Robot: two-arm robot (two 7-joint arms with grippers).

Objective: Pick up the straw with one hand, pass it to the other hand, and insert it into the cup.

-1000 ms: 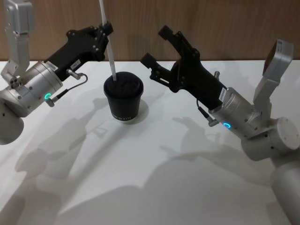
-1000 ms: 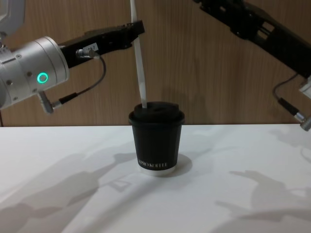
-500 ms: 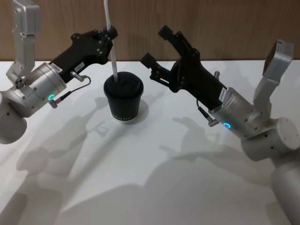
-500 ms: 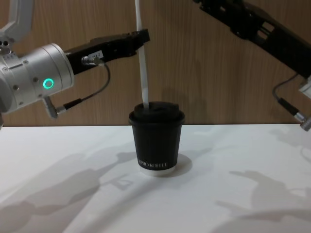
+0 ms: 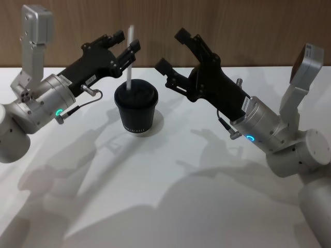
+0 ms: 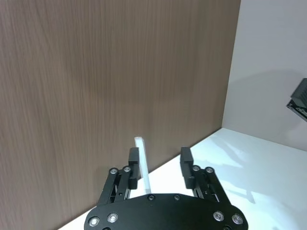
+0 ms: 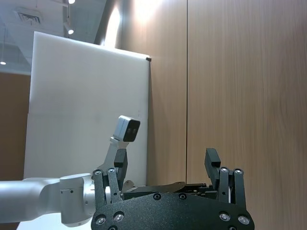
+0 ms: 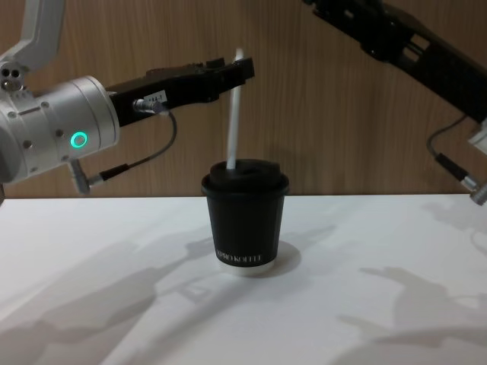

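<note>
Straw (image 5: 129, 57) standing nearly upright with its lower end down through the lid of the cup (image 5: 136, 111), leaning a little to the right at the top as seen from the chest (image 8: 235, 114). Cup (image 8: 243, 220) upright on the white table (image 5: 155, 181), between the two arms, within easy reach of either. Left gripper (image 5: 128, 41) level with the top of the straw, fingers spread apart on either side of it; in the left wrist view (image 6: 159, 160), straw (image 6: 142, 160) close against one finger and well off the other, contact impossible to confirm. No clamping, so most likely held up by the lid hole alone, and the insertion judged done or all but done. Spread fingers probably kept at that height to allow a clean pull-back without brushing the straw and tipping it. Right gripper (image 5: 171, 50) raised to the right of the cup and above it, fingers wide apart and gripping nothing (image 7: 165, 163), apparently parked clear so as not to crowd the cup. Main risk: a snag on the straw's top during withdrawal of the left arm.
</note>
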